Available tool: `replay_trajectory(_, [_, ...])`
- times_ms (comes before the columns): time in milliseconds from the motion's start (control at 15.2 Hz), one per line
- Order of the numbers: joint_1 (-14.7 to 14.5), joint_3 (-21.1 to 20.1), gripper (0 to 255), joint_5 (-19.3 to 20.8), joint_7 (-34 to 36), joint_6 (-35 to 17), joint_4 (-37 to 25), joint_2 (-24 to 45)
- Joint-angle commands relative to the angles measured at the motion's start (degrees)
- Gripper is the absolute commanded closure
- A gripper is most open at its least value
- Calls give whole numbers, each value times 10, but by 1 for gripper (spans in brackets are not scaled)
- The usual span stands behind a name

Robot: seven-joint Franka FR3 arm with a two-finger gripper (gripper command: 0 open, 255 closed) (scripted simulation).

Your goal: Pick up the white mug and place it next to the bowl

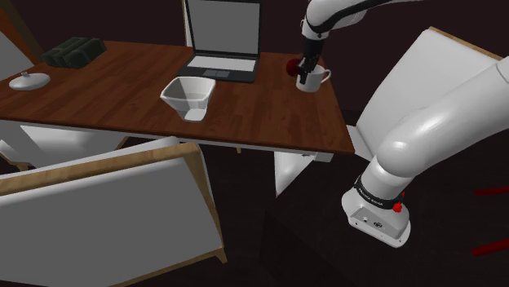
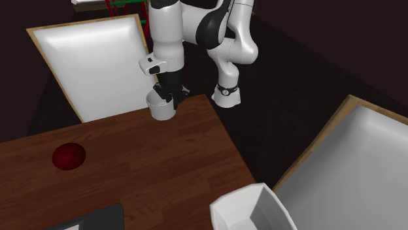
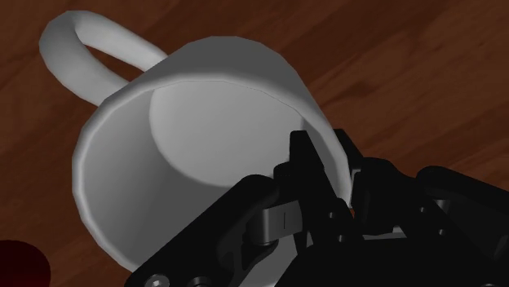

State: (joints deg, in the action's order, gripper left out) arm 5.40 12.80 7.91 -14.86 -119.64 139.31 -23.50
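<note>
Logging this moment from my remote station. Gripper (image 1: 308, 72) is down over the white mug (image 1: 313, 81) at a corner of the brown wooden table (image 1: 269, 114), toward the shoulder view's right.

Wrist view: gripper (image 3: 330, 167) is clamped on the wall of the mug (image 3: 163, 155). One of the fingers (image 3: 303, 159) sits inside the cup and the other outside, with the rim pinched between them on the side away from the handle (image 3: 73, 41). I read that as closed on the mug.

The mug looks upright in the shoulder view, handle pointing to that view's right. I cannot tell whether its base touches the wood or sits just off it.

Second exterior view: mug (image 2: 161, 106) is at the table (image 2: 163, 170) corner nearest the arm, with the gripper (image 2: 169, 95) entering it from above.

Red ball (image 1: 292, 68) lies near the mug. The second exterior view shows the ball (image 2: 68, 156) apart from it on the wood.

Bowl (image 1: 189, 96) is white and angular and stands near the table's middle, well apart from the mug and in front of an open laptop (image 1: 222, 50). It also shows at the second exterior view's lower edge (image 2: 252, 208).

At the table's end on the shoulder view's left are a dark green stack (image 1: 75, 51) and a white lidded dish (image 1: 28, 80). A white chair (image 1: 106, 212) with wood trim stands in the foreground.
</note>
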Motion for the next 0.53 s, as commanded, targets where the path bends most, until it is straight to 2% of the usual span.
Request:
replay_trajectory(0, [0, -2, 255, -1, 0, 18, -12, -5])
replay_trajectory(462, [-2, -7, 255, -3, -1, 74, -56, -17])
